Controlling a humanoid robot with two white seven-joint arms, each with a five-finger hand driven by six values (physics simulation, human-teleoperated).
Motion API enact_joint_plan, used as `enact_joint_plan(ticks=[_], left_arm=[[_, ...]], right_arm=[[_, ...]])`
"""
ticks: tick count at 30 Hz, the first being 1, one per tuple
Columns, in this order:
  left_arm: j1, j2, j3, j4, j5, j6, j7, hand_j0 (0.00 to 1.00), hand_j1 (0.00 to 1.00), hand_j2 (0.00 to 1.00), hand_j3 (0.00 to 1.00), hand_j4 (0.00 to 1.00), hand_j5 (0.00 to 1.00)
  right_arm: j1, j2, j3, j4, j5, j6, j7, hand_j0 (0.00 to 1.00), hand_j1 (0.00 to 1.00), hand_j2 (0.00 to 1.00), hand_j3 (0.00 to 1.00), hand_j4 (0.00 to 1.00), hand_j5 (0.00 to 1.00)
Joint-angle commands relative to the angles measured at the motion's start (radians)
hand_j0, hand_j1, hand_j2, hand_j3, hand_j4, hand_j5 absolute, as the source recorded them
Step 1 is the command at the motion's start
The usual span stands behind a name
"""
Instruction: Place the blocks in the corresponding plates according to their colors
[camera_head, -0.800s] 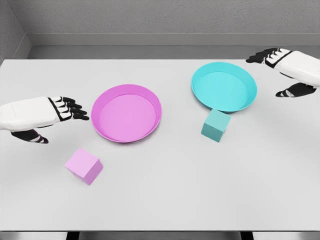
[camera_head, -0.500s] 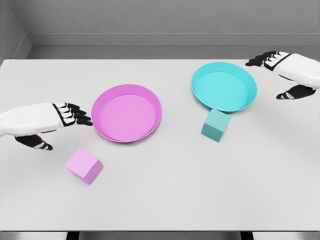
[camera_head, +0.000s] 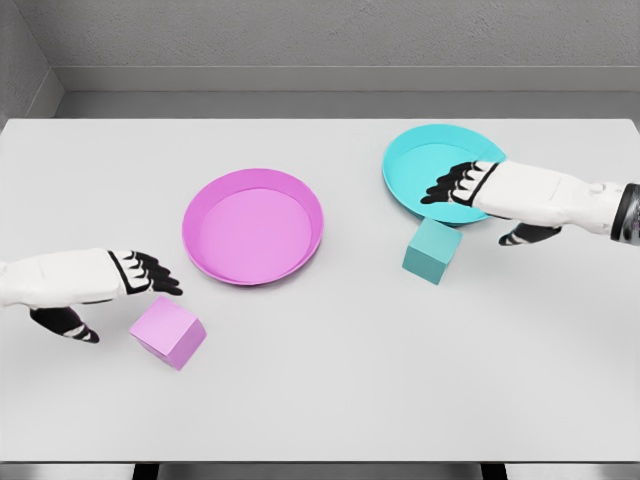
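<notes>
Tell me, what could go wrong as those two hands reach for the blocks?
The teal block sits right against the teal plate, so the right hand, hovering over the rim with open fingers, might knock the plate while closing in. The left hand comes at the pink block from the side; it could push the block along the table rather than grasp it. Neither block is held yet.
</notes>
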Motion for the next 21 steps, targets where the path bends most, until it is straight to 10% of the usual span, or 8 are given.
enact_joint_plan(ticks=[1, 21], left_arm=[[0.000, -0.007, -0.005, -0.002, 0.006, 0.002, -0.004, 1.00, 1.00, 1.00, 1.00, 1.00, 1.00], [-0.009, -0.093, -0.025, -0.002, -0.080, 0.019, -0.007, 1.00, 1.00, 1.00, 1.00, 1.00, 1.00]], right_arm=[[0.000, -0.001, 0.032, -0.027, 0.010, 0.003, 0.001, 1.00, 1.00, 1.00, 1.00, 1.00, 1.00], [-0.023, 0.071, 0.104, -0.043, 0.134, 0.003, 0.001, 1.00, 1.00, 1.00, 1.00, 1.00, 1.00]])
